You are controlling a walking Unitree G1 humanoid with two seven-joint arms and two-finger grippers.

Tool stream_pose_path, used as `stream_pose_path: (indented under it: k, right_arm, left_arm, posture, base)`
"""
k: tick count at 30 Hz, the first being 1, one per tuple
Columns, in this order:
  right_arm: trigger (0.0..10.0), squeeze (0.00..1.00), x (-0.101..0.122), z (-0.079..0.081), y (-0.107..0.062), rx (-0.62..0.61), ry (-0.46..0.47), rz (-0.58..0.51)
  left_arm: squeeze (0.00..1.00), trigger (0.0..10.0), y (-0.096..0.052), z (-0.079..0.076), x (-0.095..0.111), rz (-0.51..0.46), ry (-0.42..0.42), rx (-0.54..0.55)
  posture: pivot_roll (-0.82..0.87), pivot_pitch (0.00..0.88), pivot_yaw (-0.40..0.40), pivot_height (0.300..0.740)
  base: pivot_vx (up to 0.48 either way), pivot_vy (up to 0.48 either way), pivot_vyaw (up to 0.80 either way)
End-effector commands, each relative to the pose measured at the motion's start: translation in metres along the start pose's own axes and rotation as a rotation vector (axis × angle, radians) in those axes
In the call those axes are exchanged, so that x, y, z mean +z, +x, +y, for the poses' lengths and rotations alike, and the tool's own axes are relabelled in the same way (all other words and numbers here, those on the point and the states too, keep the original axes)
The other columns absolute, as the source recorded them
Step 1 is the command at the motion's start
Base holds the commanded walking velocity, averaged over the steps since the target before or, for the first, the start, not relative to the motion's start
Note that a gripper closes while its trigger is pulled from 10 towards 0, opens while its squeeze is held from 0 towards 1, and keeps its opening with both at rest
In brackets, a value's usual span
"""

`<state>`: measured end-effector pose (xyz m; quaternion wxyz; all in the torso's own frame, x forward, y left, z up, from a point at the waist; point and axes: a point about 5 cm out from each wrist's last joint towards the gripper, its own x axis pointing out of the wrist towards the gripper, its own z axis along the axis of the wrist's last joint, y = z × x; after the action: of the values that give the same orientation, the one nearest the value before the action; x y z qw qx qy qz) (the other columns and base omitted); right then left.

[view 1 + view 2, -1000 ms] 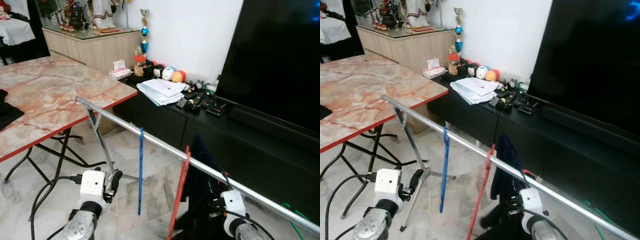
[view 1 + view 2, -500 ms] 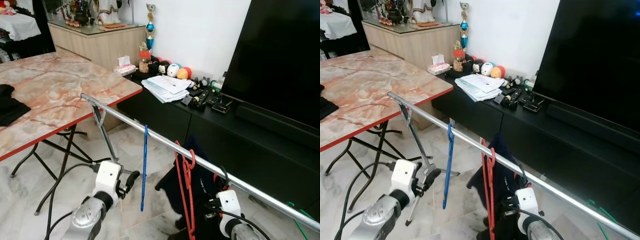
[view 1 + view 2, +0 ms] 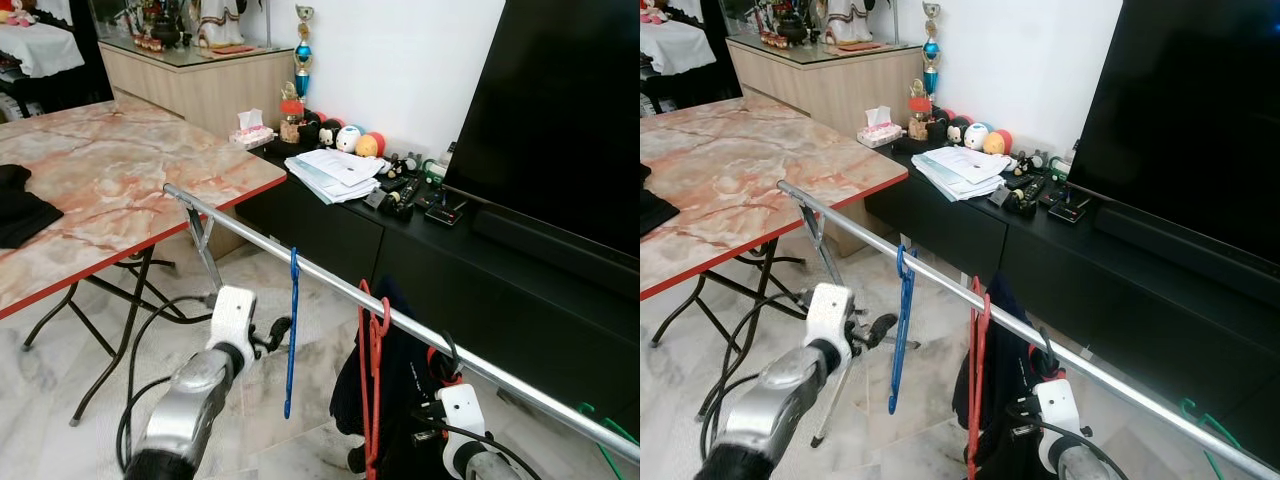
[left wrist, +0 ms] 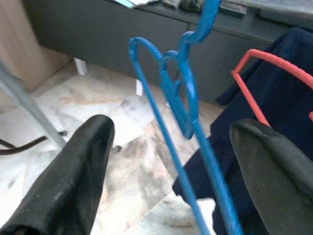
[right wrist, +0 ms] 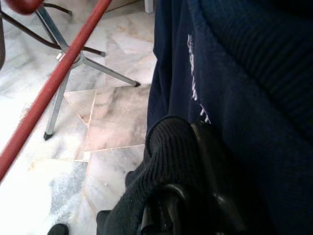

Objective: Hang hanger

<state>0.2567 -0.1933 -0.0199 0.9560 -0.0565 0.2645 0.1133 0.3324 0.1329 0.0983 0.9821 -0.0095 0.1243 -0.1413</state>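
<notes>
Rail: silver metal rail (image 3: 320,276) of a clothes rack, running slanted from near the marble counter (image 3: 110,180) down toward the lower right, in front of the black TV cabinet (image 3: 470,270).
Blue hanger: blue hanger (image 3: 291,335) hooked on the rail, hanging edge-on and straight down; in the left wrist view (image 4: 186,107) seen as thin plastic bars with a hook above.
Red hanger: red hanger (image 3: 372,380) hooked on the rail just beside the blue one, empty, in front of a dark navy garment (image 3: 400,390).
Left gripper: left gripper (image 4: 171,161) wide open, fingers (image 4: 80,171) on either side of the blue hanger, apart from it, not closed on it.
Right gripper: right gripper (image 5: 195,196) low near the garment; black fingers wrapped in dark knit cloth in the right wrist view, appears closed on the garment.
Handling of hanger: probably light, stiff, thin plastic; smooth, so likely to slip or swing when touched; free to slide and rock on the rail.
Where to hold: best at the neck just under the hook, or at a straight bar near the middle, pinched across the flat side; a hold far out on one arm would probably tip it.
Garment: soft, limp, heavier than the hanger; likely to pull its own hanger askew if tugged.
Risk: a push from one finger could knock the hook off the rail.
</notes>
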Motion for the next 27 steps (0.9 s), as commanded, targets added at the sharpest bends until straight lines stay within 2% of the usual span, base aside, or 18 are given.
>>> stream_pose_path:
  k: [1,9,10,11,24,27]
  right_arm:
    - [10.0,0.0,0.002,-0.006,-0.001,-0.019,-0.001,-0.013]
    - [10.0,0.0,-0.001,-0.009,-0.004,-0.025,-0.001,-0.014]
    - [10.0,0.0,-0.001,-0.009,-0.004,-0.025,-0.002,-0.013]
    - [10.0,0.0,-0.001,-0.009,-0.005,-0.024,-0.004,-0.011]
    - [10.0,0.0,-0.002,-0.009,-0.008,-0.014,-0.02,-0.018]
    - [10.0,0.0,-0.005,-0.008,-0.011,-0.015,-0.019,-0.025]
  left_arm:
    - [1.0,10.0,0.007,-0.007,0.001,0.029,0.027,-0.041]
    - [1.0,10.0,0.022,-0.007,0.01,0.072,0.043,0.012]
    - [0.9,10.0,0.023,-0.007,0.011,0.077,0.044,0.017]
    - [0.0,10.0,0.027,-0.008,0.012,0.083,0.043,0.023]
    - [0.0,10.0,0.043,-0.028,0.009,0.111,0.054,0.024]
    - [0.0,10.0,0.046,-0.029,0.008,0.118,0.068,0.071]
  posture:
    - [0.08,0.0,-0.05,0.74]
    - [0.07,0.0,-0.05,0.74]
    - [0.07,0.0,-0.051,0.74]
    - [0.07,0.0,-0.052,0.74]
    - [0.04,0.0,-0.045,0.74]
    - [0.03,0.0,-0.037,0.74]
  base:
    - [0.0,0.0,0.0]
    - [0.0,0.0,0.0]
    - [0.0,0.0,0.0]
    - [0.0,0.0,0.0]
    - [0.0,0.0,0.0]
    - [0.0,0.0,0.0]
